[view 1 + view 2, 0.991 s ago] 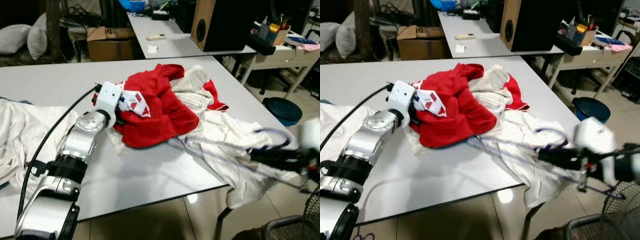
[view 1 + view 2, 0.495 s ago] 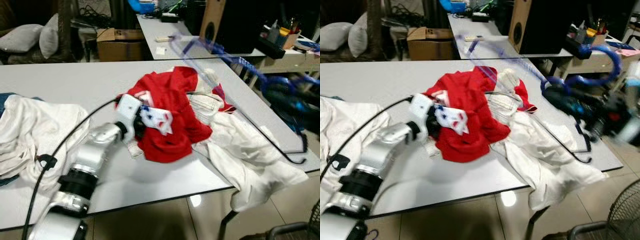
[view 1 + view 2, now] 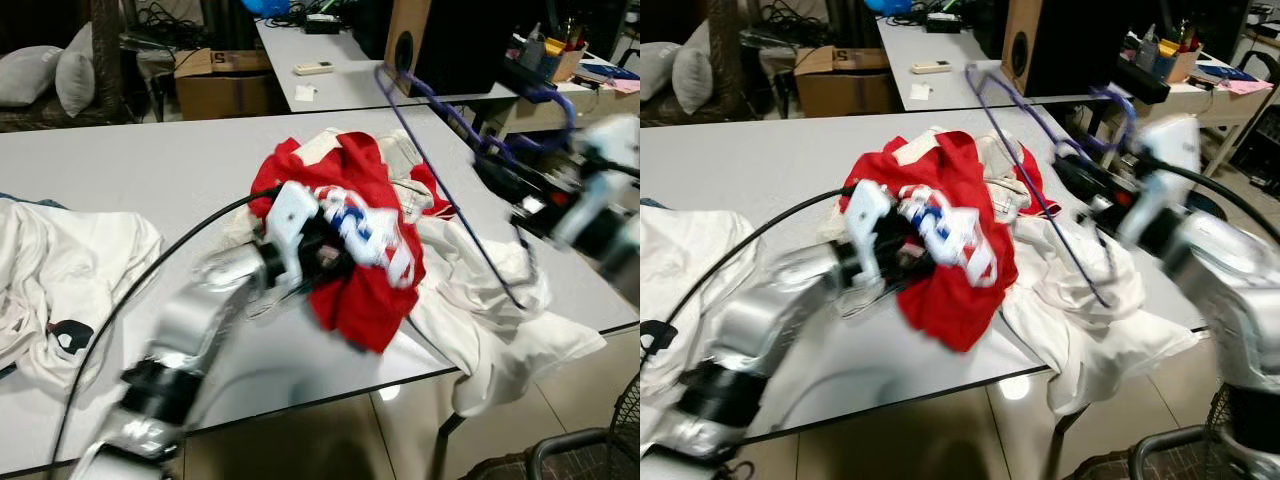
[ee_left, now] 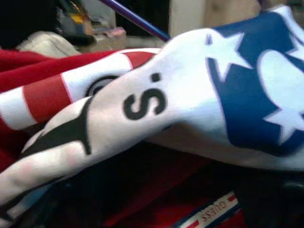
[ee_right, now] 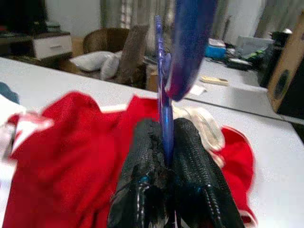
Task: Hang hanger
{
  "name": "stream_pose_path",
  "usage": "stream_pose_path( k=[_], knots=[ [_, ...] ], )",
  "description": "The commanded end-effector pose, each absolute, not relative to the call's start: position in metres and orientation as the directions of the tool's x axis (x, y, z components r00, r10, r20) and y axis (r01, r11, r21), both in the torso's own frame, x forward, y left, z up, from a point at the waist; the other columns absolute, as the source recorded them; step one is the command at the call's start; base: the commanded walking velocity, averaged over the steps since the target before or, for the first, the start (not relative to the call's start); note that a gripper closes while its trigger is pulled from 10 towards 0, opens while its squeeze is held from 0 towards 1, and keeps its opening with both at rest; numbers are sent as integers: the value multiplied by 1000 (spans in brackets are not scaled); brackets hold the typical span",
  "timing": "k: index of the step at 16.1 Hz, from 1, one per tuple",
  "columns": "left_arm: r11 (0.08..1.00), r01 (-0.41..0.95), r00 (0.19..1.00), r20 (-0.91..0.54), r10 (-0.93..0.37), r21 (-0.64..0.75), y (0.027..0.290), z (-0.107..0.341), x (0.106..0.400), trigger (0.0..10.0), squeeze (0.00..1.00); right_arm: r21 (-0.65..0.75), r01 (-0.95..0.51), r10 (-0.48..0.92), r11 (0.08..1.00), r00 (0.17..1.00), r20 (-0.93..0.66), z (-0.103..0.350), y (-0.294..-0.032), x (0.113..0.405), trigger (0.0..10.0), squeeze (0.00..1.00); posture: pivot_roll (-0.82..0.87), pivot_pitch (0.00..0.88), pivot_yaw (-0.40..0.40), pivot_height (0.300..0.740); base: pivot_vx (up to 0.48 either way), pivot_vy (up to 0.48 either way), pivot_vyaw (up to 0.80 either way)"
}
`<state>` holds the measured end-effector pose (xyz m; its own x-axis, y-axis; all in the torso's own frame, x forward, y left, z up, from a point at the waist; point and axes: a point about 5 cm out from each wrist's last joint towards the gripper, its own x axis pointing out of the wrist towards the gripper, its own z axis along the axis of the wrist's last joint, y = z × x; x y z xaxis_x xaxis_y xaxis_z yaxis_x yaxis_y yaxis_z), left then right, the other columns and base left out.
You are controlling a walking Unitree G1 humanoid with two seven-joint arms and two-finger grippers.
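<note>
A purple wire hanger [image 3: 455,190] hangs tilted in the air over the right side of the clothes pile, its hook [image 3: 545,100] pointing right. My right gripper [image 3: 1080,175] is shut on it; in the right wrist view both fingers [image 5: 142,175] press the purple hanger [image 5: 166,128] between them. A red shirt [image 3: 370,280] with a white and blue print [image 4: 156,99] is lifted off the grey table [image 3: 150,150]. My left gripper [image 3: 318,250] is buried in the shirt's folds and carries it, with its fingers hidden by cloth.
White garments [image 3: 490,310] lie under the hanger and droop over the table's front edge. Another white cloth [image 3: 60,270] lies at the left. Behind stand a second table [image 3: 330,90], a speaker [image 3: 440,45] and a cardboard box [image 3: 215,85]. A chair [image 3: 625,430] stands at the lower right.
My right arm has raised the hanger from the table's right edge to above the pile. The left gripper has moved right with the red shirt. The camera shifted too.
</note>
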<state>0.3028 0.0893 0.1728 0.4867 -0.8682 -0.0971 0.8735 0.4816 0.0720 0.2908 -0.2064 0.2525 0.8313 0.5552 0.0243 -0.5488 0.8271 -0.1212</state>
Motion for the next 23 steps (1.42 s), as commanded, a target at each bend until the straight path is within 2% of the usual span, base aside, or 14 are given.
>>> stream_pose_path(
  k=[1, 2, 4, 7, 9, 13, 15, 17, 19, 23],
  knots=[
    [463, 862, 503, -235, -831, 208, 105, 169, 302, 10000, 0, -140, -537, 545, 832, 838, 26, 255, -201, 297, 10000, 0, -84, 0, -35, 740, 0, 0, 0],
    [485, 820, 569, -338, -749, 305, 123, 162, 309, 10000, 1000, -139, -537, 546, 832, 837, 39, 257, -197, 301, 10000, 0, -80, 0, -38, 740, 0, 0, 0],
    [508, 794, 608, -422, -672, 334, 146, 160, 312, 10000, 1000, -141, -556, 568, 819, 821, 63, 262, -189, 304, 10000, 0, -78, 0, -40, 740, 0, 0, 0],
    [518, 793, 608, -473, -637, 322, 164, 162, 312, 10000, 1000, -132, -664, 676, 736, 731, 93, 268, -163, 302, 10000, 0, -78, 0, -38, 740, 0, 0, 0],
    [481, 810, 586, -488, -647, 335, 177, 165, 308, 10000, 1000, -111, -780, 787, 616, 617, 27, 255, -131, 295, 10000, 0, -75, 0, -37, 740, 0, 0, 0],
    [446, 840, 541, -413, -733, 308, 174, 181, 299, 10000, 1000, 30, -722, 719, 691, 683, -130, 216, -106, 326, 10000, 0, -60, 0, -44, 740, 0, 0, 0],
    [450, 842, 536, -368, -759, 299, 180, 193, 294, 10000, 1000, 43, -714, 698, 699, 667, -260, 185, -99, 334, 10000, 0, -51, 0, -48, 740, 0, 0, 0],
    [472, 831, 553, -352, -755, 294, 194, 201, 290, 10000, 1000, 4, -700, 656, 714, 666, -355, 166, -102, 335, 10000, 0, -43, 0, -53, 740, 0, 0, 0],
    [546, 787, 616, -314, -723, 288, 225, 214, 286, 10000, 1000, -80, -642, 542, 763, 702, -463, 142, -120, 340, 10000, 0, -36, 0, -60, 740, 0, 0, 0],
    [650, 708, 705, -218, -675, 278, 252, 230, 287, 10000, 1000, -151, -561, 434, 814, 759, -485, 137, -151, 346, 10000, 0, -36, 0, -61, 740, 0, 0, 0]
  ],
)
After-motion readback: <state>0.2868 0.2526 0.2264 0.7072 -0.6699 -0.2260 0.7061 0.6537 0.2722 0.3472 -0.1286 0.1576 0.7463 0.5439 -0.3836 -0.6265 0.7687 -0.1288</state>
